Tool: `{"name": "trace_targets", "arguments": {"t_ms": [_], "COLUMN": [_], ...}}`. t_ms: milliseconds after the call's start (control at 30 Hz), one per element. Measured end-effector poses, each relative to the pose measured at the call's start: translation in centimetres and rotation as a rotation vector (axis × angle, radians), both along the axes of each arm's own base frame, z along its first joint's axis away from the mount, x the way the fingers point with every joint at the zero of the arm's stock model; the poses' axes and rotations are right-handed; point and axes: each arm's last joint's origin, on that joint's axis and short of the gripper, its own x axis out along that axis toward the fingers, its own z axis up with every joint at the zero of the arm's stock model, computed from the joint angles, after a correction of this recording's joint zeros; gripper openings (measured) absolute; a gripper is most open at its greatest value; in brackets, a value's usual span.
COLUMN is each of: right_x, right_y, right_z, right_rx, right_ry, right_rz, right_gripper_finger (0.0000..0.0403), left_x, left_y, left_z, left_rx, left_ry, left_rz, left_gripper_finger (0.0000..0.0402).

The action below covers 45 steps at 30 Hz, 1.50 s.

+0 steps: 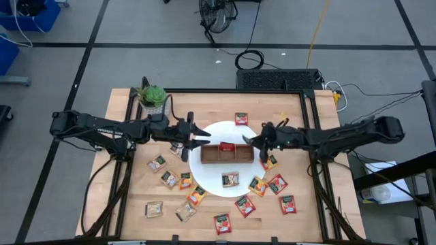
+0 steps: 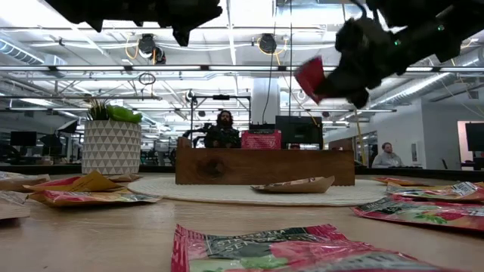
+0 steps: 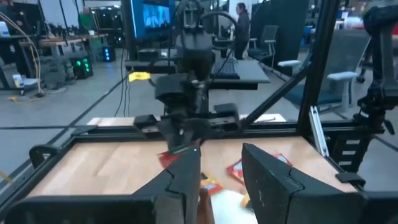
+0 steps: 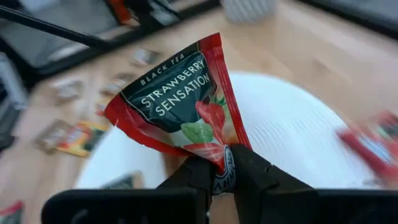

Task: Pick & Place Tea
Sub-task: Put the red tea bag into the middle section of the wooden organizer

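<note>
Nearest the low camera, a red sachet (image 2: 302, 253) lies flat on the worktop (image 1: 129, 194), with more tea sachets scattered to either side, red, orange and pale ones alike; one pale sachet (image 2: 293, 184) rests on the white plate (image 1: 204, 170) in front of the wooden tray (image 2: 265, 166). These packets look very light, thin and limp, with slick foil faces, so I judge that a pinch on a sealed edge or corner holds better than a grip across the slippery middle, and that a packet held that way will flap and swing. That is how the right gripper (image 4: 224, 177) has one: its fingers are clenched on the lower corner of a red strawberry black-tea sachet (image 4: 180, 102), which stands up from the pinch, creased and tilted. In the high view the right arm reaches in from the right side of the worktop, stretched nearly level, with the right gripper above the plate's right rim, just beside the right end of the tray; in the low view the held sachet hangs clear above the tray. One red sachet (image 1: 227, 145) already sits in the tray's middle compartment. The left arm mirrors this from the left, its left gripper (image 1: 196, 138) held above the plate's left rim with its fingers parted and nothing between them. Farther back stands a potted plant (image 1: 152, 97).
</note>
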Motion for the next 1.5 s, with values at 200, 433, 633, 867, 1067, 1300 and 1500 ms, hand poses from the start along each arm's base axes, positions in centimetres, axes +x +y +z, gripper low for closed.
{"name": "trace_targets", "arguments": {"t_ms": [200,433,633,867,1067,1300,1500], "right_x": [1.5,3.0,3.8,4.9,5.8,6.0,6.0], "right_y": [0.8,0.2,-0.7,-0.9,-1.0,-1.1,-1.2], "right_z": [-0.2,-1.8,-2.1,-2.0,-1.5,-1.1,-1.1], "right_rx": [-0.077,-0.308,-0.611,-0.775,-0.848,-0.866,-0.881], "right_ry": [-0.077,-0.058,-0.022,0.010,0.081,0.089,0.101], "right_rz": [0.065,-0.117,-0.400,-0.517,-0.593,-0.613,-0.613], "right_gripper_finger": [0.0033,0.0028,0.0028,0.0028,0.0028,0.0029,0.0028], "left_x": [0.0,0.6,1.8,5.3,8.6,11.2,11.9], "left_y": [0.0,0.4,1.5,3.2,4.2,4.4,4.7], "left_z": [0.2,-0.3,-0.5,-0.3,0.0,-0.1,-0.9], "left_rx": [0.032,-0.072,-0.241,-0.481,-0.556,-0.573,-0.579], "left_ry": [-0.019,-0.022,-0.080,-0.017,0.083,0.084,0.107], "left_rz": [0.000,0.127,0.396,0.361,0.351,0.342,0.364], "left_gripper_finger": [0.0122,0.0122,0.0122,0.0122,0.0122,0.0122,0.0122]}}
